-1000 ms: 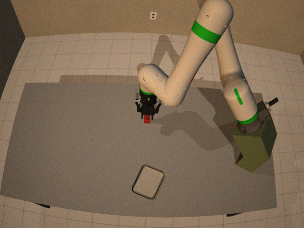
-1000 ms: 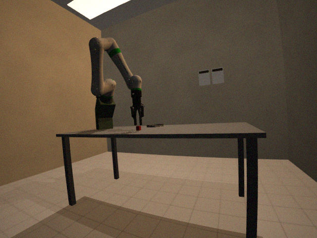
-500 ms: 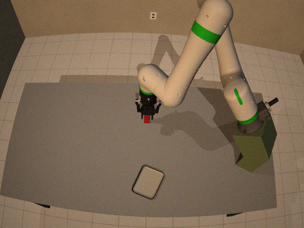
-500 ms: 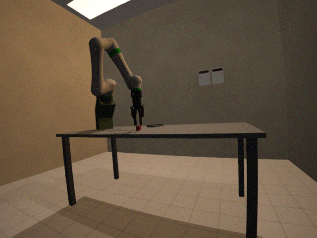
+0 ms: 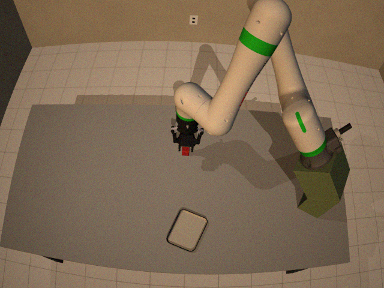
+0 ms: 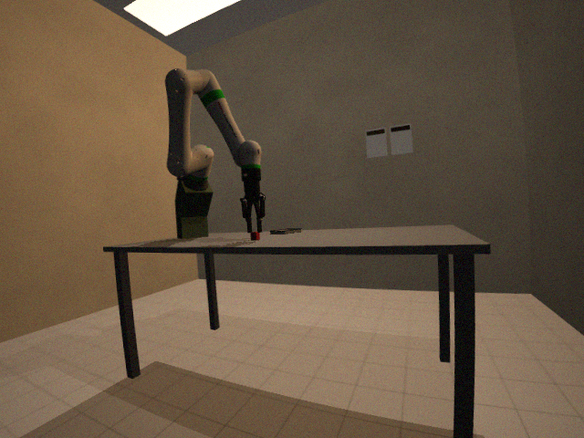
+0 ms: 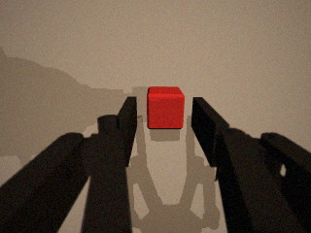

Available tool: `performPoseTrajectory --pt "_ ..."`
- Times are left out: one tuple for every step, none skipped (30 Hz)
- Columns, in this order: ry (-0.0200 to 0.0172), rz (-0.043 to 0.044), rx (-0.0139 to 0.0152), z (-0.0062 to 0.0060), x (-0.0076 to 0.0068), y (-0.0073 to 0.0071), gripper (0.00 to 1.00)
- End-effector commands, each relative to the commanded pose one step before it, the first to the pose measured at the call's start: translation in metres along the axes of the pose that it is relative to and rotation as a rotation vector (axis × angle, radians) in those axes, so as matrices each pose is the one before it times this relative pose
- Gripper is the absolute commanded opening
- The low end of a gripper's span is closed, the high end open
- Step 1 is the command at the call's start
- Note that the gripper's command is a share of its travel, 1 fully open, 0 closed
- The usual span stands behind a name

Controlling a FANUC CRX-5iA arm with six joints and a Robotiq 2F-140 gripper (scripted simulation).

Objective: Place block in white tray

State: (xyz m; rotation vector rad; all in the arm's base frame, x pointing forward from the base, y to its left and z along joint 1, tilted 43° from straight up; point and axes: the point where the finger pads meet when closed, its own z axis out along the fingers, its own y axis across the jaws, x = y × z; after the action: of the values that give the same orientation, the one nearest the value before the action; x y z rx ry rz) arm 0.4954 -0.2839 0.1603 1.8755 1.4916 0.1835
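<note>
The red block rests on the grey table near its middle, just under my gripper. In the wrist view the block lies between the two black fingertips of the gripper, with a narrow gap of table showing on each side. The fingers stand partly apart and touch nothing, so the gripper is open. The side view shows the gripper pointing straight down, just above the block. The white tray lies flat and empty near the table's front edge, well away from the block.
The arm's green pedestal stands at the table's right end. In the side view the tray is a low dark-rimmed shape just right of the gripper. The arm's shadow falls on the table right of the block.
</note>
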Motion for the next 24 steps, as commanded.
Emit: performPoseTrajectory --pt "-0.00092 0.00019 -0.00193 0.00946 -0.00019 0.00071 0.39" --pt "-0.00005 0.00000 -0.00003 0.00302 -0.00002 0.00002 0.39" --pt "0.00005 0.00000 0.00003 0.00295 0.00002 -0.00002 0.39" --pt "-0.00004 0.00000 -0.00003 0.00271 -0.00001 0.00002 0.39" --pt "0.00000 0.00000 0.00000 0.00000 0.00000 0.00000 0.39" --pt "0.00000 0.00000 0.00000 0.00000 0.00000 0.00000 0.39" --pt "0.00002 0.00000 0.00001 0.00250 0.00001 -0.00001 0.39" --pt "-0.00003 0.00000 -0.00002 0.00218 -0.00001 0.00001 0.39" --pt "0.00008 0.00000 0.00005 0.00193 0.00003 -0.00003 0.39" --pt "-0.00008 0.00000 -0.00005 0.00151 -0.00003 0.00003 0.39" --pt "-0.00001 0.00000 -0.00001 0.00121 0.00000 0.00000 0.39" --pt "0.00003 0.00000 0.00002 0.00091 0.00001 -0.00001 0.39" --pt "0.00003 0.00000 0.00002 0.00061 0.00001 -0.00001 0.39" --pt "0.00002 0.00000 0.00002 0.00034 0.00001 -0.00001 0.39" --pt "0.00001 0.00000 0.00001 0.00014 0.00000 0.00000 0.39" --pt "0.00000 0.00000 0.00000 0.00002 0.00000 0.00000 0.39" --pt "0.00000 0.00000 0.00000 0.00000 0.00000 0.00000 0.39" --pt "0.00000 0.00000 0.00000 0.00000 0.00000 0.00000 0.39" --pt "0.00000 0.00000 0.00000 0.00000 0.00000 0.00000 0.39" --pt "0.00000 0.00000 0.00000 0.00000 0.00000 0.00000 0.39" --pt "0.00000 0.00000 0.00000 0.00000 0.00000 0.00000 0.39" --pt "0.00000 0.00000 0.00000 0.00000 0.00000 0.00000 0.39" --pt "0.00000 0.00000 0.00000 0.00000 0.00000 0.00000 0.39" --pt "0.00000 0.00000 0.00000 0.00000 0.00000 0.00000 0.39"
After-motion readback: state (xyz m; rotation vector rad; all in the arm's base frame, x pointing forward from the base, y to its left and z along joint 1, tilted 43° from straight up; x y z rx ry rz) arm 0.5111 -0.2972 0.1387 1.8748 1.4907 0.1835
